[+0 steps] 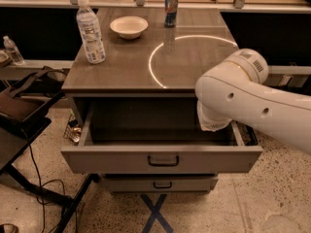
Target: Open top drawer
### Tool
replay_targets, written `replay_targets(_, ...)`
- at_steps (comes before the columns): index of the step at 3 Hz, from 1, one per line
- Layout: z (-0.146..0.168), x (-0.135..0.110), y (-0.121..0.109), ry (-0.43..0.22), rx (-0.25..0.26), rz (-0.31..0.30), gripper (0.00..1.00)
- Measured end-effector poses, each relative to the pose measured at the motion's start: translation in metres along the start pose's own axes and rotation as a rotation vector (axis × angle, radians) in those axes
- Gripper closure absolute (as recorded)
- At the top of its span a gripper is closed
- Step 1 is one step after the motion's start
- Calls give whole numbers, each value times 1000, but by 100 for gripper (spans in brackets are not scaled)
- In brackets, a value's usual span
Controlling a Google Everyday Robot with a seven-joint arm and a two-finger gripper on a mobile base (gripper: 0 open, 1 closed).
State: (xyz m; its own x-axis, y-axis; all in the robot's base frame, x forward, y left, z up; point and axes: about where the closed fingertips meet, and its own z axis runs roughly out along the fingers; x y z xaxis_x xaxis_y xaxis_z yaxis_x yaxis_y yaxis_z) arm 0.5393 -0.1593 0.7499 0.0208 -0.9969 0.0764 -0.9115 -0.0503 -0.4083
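The top drawer stands pulled well out from under the brown tabletop; its tall grey front panel carries a small dark loop handle and its deep box looks empty. A shorter grey drawer front with a like handle sits shut below it. My white arm reaches in from the right, its elbow over the drawer's right rear corner. The gripper is shut and points down into the drawer near its right side.
On the tabletop stand a water bottle, a white bowl and a can. A dark chair with a bag and cables lie on the floor at left. A blue tape cross marks the floor in front.
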Motion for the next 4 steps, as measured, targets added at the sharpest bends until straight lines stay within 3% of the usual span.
replay_targets(1,33,-4,0,-79,-12,14,100)
replay_targets(2,62,-20,12,-161,-69,36,100)
replay_targets(3,95,-37,37,-245,-139,64,100)
replay_targets(4,102,-41,62,-260,-197,74,100)
